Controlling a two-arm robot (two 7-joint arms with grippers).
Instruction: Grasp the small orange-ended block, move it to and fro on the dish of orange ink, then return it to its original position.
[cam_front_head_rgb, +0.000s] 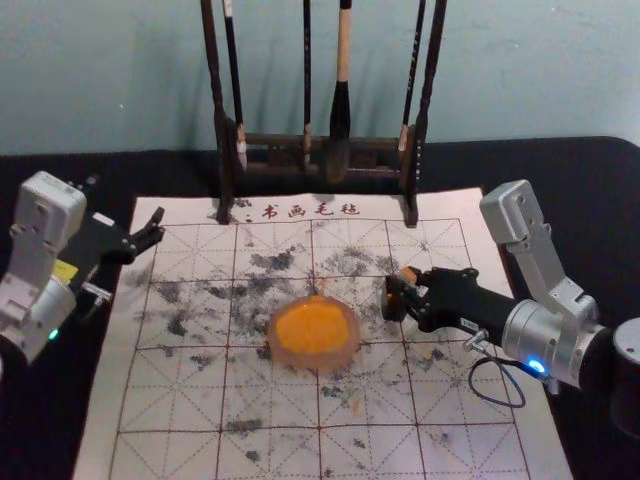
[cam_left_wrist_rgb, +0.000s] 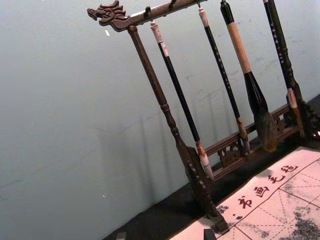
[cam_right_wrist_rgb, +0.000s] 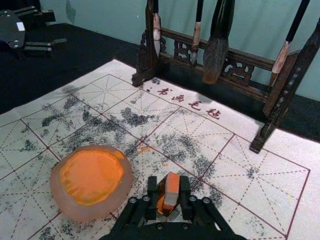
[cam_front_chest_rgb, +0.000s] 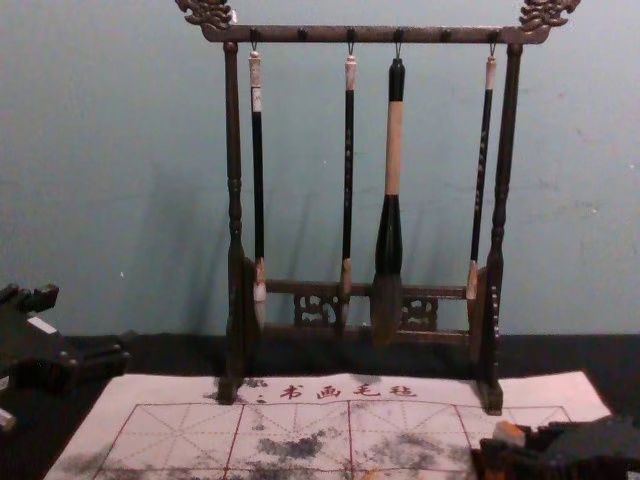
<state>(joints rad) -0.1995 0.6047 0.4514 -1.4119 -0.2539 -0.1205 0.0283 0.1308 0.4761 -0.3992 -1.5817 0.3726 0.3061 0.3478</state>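
Note:
My right gripper (cam_front_head_rgb: 402, 292) is over the mat to the right of the ink dish (cam_front_head_rgb: 313, 332), apart from it. In the right wrist view that gripper (cam_right_wrist_rgb: 169, 196) is shut on the small block (cam_right_wrist_rgb: 172, 184), whose upright, pale top has an orange edge. A bit of the block's orange (cam_front_head_rgb: 408, 275) shows at the fingertips in the head view. Orange ink fills the middle of the round dish (cam_right_wrist_rgb: 91, 177). My left gripper (cam_front_head_rgb: 150, 230) stays parked at the mat's far left, open and empty; its fingertips (cam_left_wrist_rgb: 165, 235) edge into the left wrist view.
A dark wooden rack (cam_front_chest_rgb: 370, 35) with several hanging brushes, among them a thick one (cam_front_chest_rgb: 391, 200), stands at the mat's back edge. The gridded mat (cam_front_head_rgb: 170, 400) has dark ink marks and lies on a black-covered table (cam_front_head_rgb: 590, 190). A wall rises behind.

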